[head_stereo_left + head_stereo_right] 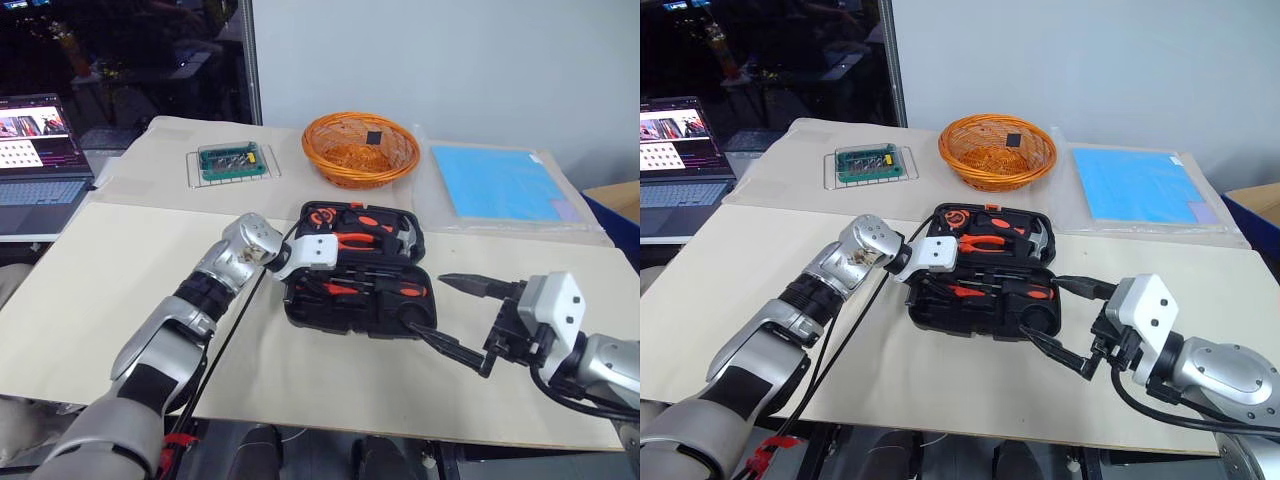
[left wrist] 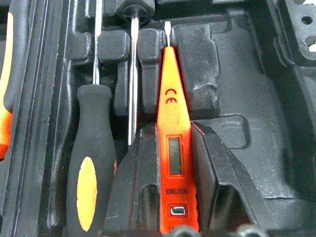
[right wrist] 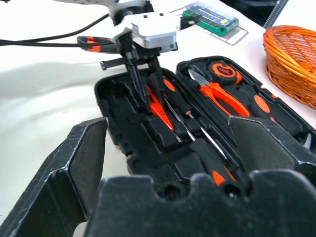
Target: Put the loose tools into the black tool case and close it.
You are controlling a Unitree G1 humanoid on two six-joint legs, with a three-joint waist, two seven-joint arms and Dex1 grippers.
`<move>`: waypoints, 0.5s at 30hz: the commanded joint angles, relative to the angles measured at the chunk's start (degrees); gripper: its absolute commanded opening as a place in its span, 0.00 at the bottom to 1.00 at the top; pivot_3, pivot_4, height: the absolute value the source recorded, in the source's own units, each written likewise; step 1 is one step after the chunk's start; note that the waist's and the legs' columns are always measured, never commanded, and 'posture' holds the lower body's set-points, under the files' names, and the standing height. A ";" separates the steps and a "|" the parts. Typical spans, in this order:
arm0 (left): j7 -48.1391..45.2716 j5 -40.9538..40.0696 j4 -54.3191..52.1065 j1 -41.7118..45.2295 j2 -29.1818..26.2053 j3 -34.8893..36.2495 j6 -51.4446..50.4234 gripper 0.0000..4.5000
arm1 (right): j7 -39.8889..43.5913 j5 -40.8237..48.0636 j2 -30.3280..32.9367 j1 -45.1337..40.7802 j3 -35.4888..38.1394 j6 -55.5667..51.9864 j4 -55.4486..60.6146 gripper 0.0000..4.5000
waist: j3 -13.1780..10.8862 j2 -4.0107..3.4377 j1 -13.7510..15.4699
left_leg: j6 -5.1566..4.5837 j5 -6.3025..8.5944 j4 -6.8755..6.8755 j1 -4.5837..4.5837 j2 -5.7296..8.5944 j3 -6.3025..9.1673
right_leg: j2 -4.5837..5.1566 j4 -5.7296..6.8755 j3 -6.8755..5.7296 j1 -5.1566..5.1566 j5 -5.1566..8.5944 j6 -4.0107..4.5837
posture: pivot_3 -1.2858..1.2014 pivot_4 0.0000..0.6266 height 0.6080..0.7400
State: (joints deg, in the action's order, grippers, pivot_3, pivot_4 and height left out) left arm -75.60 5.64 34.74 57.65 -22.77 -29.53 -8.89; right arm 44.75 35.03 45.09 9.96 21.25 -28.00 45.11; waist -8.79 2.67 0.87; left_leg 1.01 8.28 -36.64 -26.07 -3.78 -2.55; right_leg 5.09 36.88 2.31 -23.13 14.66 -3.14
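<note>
My left end effector (image 2: 170,163) grips small orange screwdriver (image 2: 170,106) over recess in open tool case (image 1: 330,305); right end effector (image 1: 462,318) released, empty. Two screwdrivers (image 2: 91,163) seated; lid unclosed.

The cream-coloured tabletop (image 1: 120,290) is evenly and brightly lit from above, and only soft, faint shadows are cast on it. The dark window area behind the open laptop (image 1: 35,150) is left dim. A mild sheen is seen on the black moulded-plastic tool case (image 2: 247,123). In the right wrist view, the near black gripper fingers (image 3: 79,168) are rendered blurred, while the case beyond is held sharper.
</note>
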 commanded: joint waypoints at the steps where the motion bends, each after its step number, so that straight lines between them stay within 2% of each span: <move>1: -0.60 -1.72 -2.24 -0.08 0.97 2.59 -1.79 0.43 | -0.92 0.85 0.38 0.26 1.61 -0.02 2.25 1.00 | 0.00 0.00 -0.08 | 0.00 0.00 0.00 0.00 0.00 0.01 | 0.00 0.00 0.00 -0.01 0.00 0.00 | 0.52 0.24 1.00; 4: -2.38 -8.51 -8.22 -1.15 -0.33 8.98 -7.16 0.67 | -1.10 1.12 0.29 0.42 1.81 -0.12 2.38 1.00 | -0.01 0.00 -0.25 | 0.00 0.00 0.00 -0.04 -0.01 0.01 | -0.01 0.02 0.00 -0.05 -0.01 0.01 | 0.52 0.24 1.00; 7: -2.49 -15.57 -14.92 -4.08 -1.72 15.51 -14.30 0.67 | -0.96 1.01 0.36 0.58 1.73 0.15 2.00 1.00 | -0.02 -0.03 -0.62 | 0.00 0.00 0.00 -0.08 -0.04 0.05 | -0.03 0.05 -0.01 -0.10 -0.01 0.04 | 0.52 0.24 1.00; 10: 3.81 -18.34 -19.74 -10.08 -1.39 20.56 -18.23 0.50 | -1.26 1.16 0.29 -0.17 1.27 0.11 1.34 1.00 | 0.03 -0.12 -0.88 | 0.00 0.00 0.00 -0.03 -0.03 0.07 | -0.03 0.06 0.00 -0.06 -0.01 0.04 | 0.52 0.24 1.00; 13: 10.30 -19.37 -24.46 -16.22 0.81 23.17 -19.36 0.25 | -1.71 1.71 0.00 -0.85 0.96 -0.18 1.05 1.00 | 0.09 -0.22 -0.95 | -0.01 0.01 0.00 0.12 0.00 0.07 | -0.01 0.04 0.01 0.09 0.00 0.01 | 0.52 0.24 1.00; 15: 13.28 -17.74 -26.10 -19.84 1.94 22.37 -16.52 0.09 | -1.89 1.75 0.15 -1.19 0.63 -0.47 1.09 1.00 | 0.07 -0.19 -0.70 | -0.02 0.00 0.00 0.13 -0.01 0.08 | -0.03 0.09 0.01 0.07 0.00 0.02 | 0.52 0.24 1.00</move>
State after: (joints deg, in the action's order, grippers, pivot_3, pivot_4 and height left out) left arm -65.48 -11.89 12.58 38.22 -21.60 -7.69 -27.64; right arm 43.43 35.25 45.03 9.55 21.14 -28.19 45.37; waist -8.73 2.48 0.17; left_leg 0.99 8.28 -36.64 -25.95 -3.78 -2.44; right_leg 5.07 36.98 2.31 -23.04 14.66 -3.11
